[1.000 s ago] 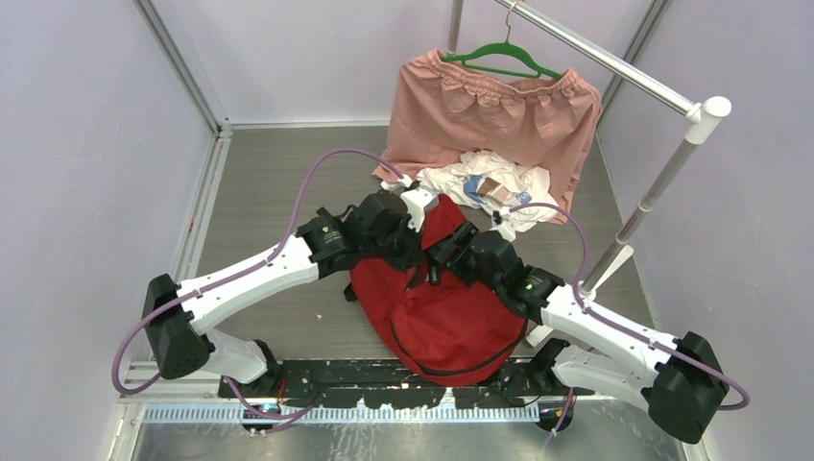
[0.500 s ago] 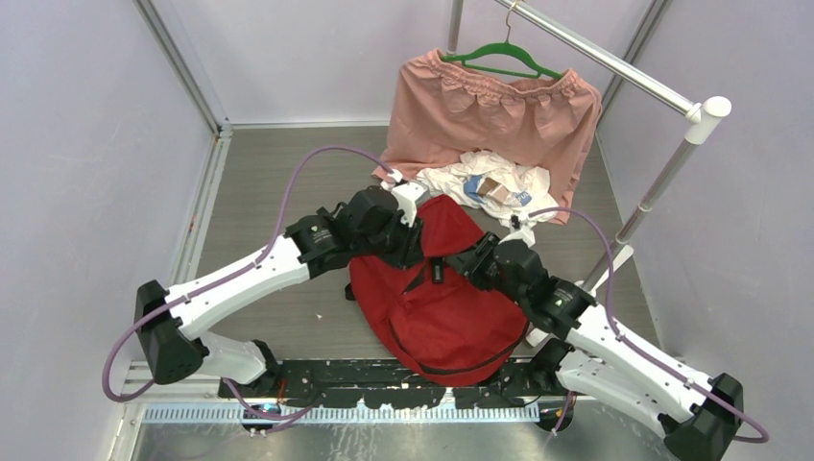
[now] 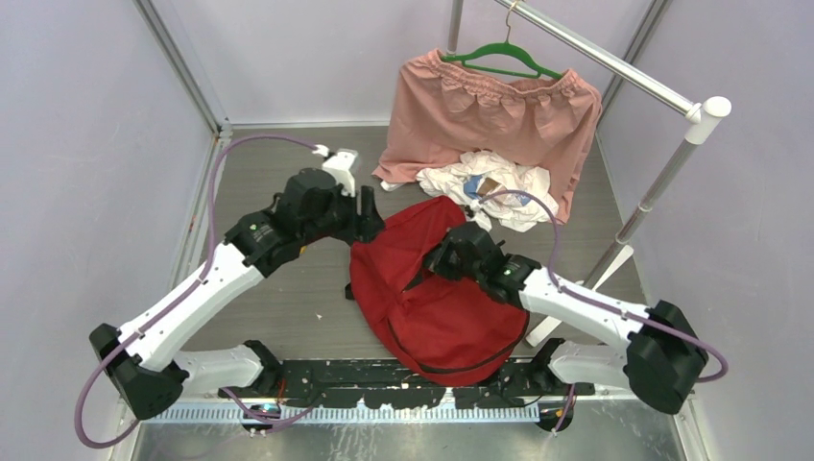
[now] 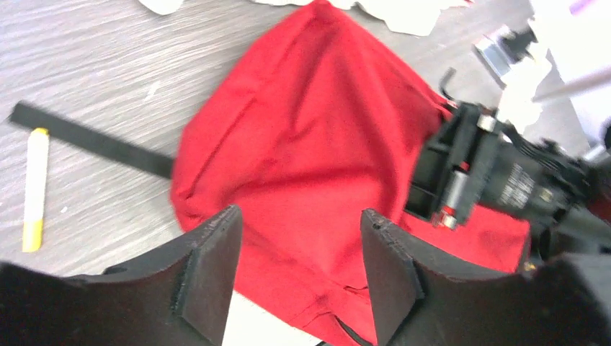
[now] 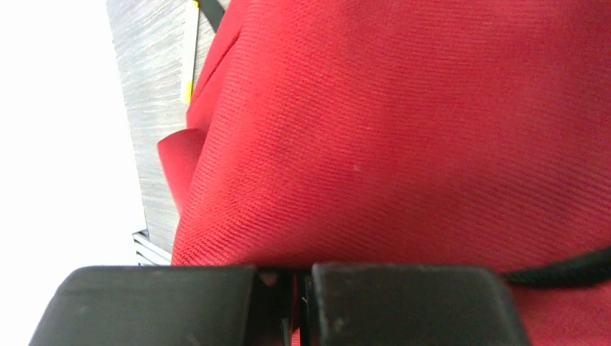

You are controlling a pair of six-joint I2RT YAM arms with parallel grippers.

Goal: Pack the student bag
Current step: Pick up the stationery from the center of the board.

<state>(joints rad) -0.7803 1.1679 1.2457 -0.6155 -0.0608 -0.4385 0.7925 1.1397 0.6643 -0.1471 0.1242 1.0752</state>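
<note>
Top external view: the student bag [image 3: 451, 317] is shown on the table [image 3: 278, 182], long axis running near to far. Its fabric is pinched by the pressed-together right gripper [image 5: 283, 272]; the left gripper [image 4: 299, 218], spread and empty, is held just to its left.

The student bag [image 3: 451, 317] is matt, finely ribbed red cloth.

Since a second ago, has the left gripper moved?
Yes. The left gripper has pulled left, off the top of the bag.
</note>
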